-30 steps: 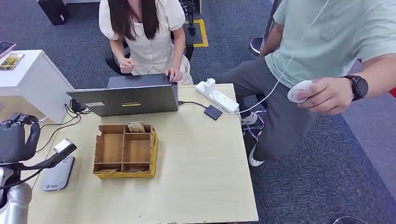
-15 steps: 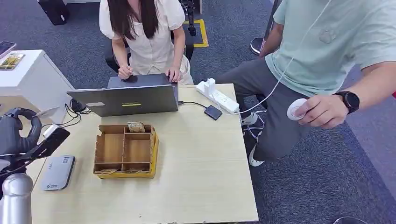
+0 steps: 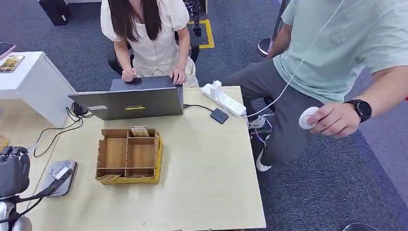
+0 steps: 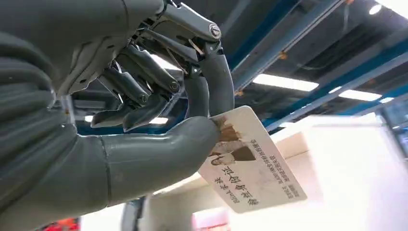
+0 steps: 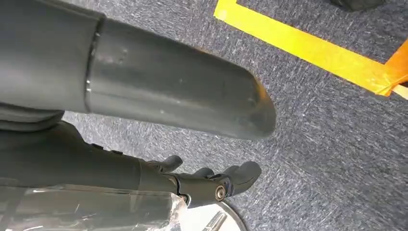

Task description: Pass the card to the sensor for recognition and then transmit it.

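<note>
One card [image 4: 250, 163] is pinched between the thumb and fingers of the left hand [image 3: 13, 171], and in the head view it is off to the side of the grey sensor [image 3: 58, 178] at the table's [image 3: 207, 183] left edge, so I think the reading step is going on now. The right hand [image 5: 211, 180] hangs down by the floor with its fingers a bit curled and nothing in it. Passing the card on looks like what is left to do.
</note>
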You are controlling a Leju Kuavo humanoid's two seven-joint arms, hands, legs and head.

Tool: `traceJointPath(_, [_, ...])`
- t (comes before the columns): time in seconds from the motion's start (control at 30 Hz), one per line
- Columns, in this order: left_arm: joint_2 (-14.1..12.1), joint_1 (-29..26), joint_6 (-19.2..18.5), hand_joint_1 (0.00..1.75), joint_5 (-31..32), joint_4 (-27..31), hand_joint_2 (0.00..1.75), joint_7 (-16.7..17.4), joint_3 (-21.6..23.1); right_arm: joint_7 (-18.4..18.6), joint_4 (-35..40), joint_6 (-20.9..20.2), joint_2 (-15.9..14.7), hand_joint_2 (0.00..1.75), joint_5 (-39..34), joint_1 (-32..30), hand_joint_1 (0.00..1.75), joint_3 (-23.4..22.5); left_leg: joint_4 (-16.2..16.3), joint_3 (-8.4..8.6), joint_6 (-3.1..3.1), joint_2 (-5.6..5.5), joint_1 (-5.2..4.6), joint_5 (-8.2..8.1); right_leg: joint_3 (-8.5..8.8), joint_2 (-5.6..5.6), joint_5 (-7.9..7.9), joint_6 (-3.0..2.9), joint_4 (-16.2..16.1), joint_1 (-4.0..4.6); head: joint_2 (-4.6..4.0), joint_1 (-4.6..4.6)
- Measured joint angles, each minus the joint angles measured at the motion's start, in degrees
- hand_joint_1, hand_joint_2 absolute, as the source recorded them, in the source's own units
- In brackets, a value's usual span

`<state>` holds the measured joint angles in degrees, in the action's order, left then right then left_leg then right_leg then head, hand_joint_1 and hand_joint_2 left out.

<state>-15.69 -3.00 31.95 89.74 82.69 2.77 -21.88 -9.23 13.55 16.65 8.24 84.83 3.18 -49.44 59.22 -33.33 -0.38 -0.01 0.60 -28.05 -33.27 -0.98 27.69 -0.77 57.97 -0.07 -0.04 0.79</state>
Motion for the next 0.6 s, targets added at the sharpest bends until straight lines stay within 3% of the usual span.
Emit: traceJointPath(0.6, [-4.7,-3.8,1.5,1.75,0.3,-1.8,1.75,6.2,7.7,0.4,0.1,0.1,0.4,0.00,0.0,0.3,0.00,0.0,0.0,-0.01,0.01,-0.07,0.00,0.03,0.06,0.11,-0.01,0.01,0.0,0.00,0.00,0.02])
